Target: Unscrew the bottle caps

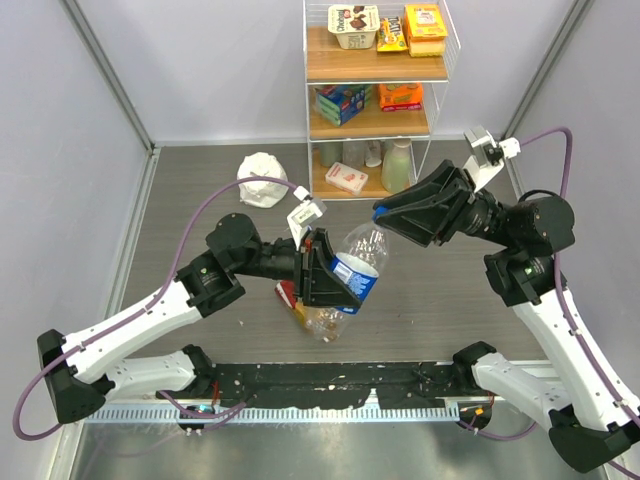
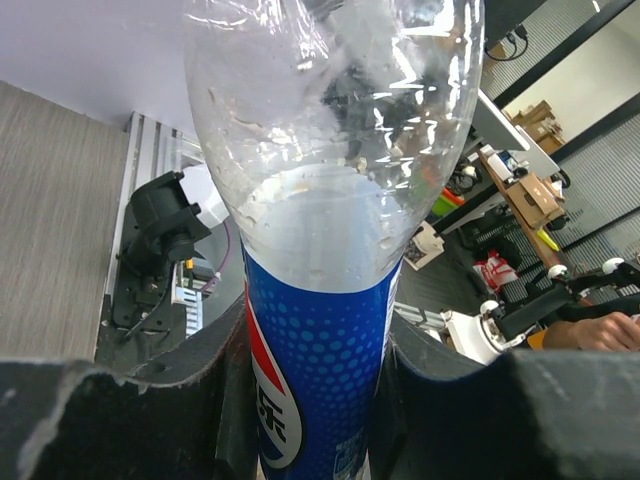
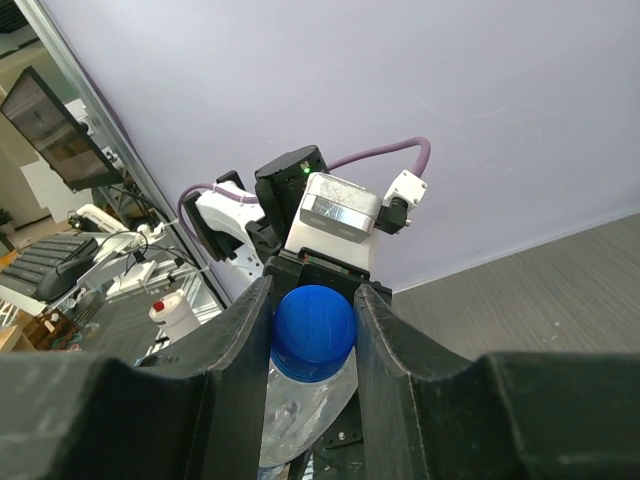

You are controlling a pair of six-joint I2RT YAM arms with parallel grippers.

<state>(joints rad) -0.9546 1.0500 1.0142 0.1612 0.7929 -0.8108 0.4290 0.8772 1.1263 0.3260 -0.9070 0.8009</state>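
A clear bottle with a blue label (image 1: 352,272) is held tilted above the table between both arms. My left gripper (image 1: 333,270) is shut on its labelled body (image 2: 318,380), with the black fingers (image 2: 200,400) pressed against both sides. The bottle's blue cap (image 3: 314,322) sits between the jaws of my right gripper (image 3: 314,335), which is opening. In the top view the right gripper (image 1: 388,215) meets the bottle's neck from the right. An amber bottle (image 1: 322,320) with a red label lies on the table just below, partly hidden.
A lumpy white bag (image 1: 262,180) lies at the back left of the table. A wire shelf (image 1: 375,95) with snack boxes stands at the back, with a pale green bottle (image 1: 398,165) at its foot. A black rail (image 1: 330,385) runs along the near edge.
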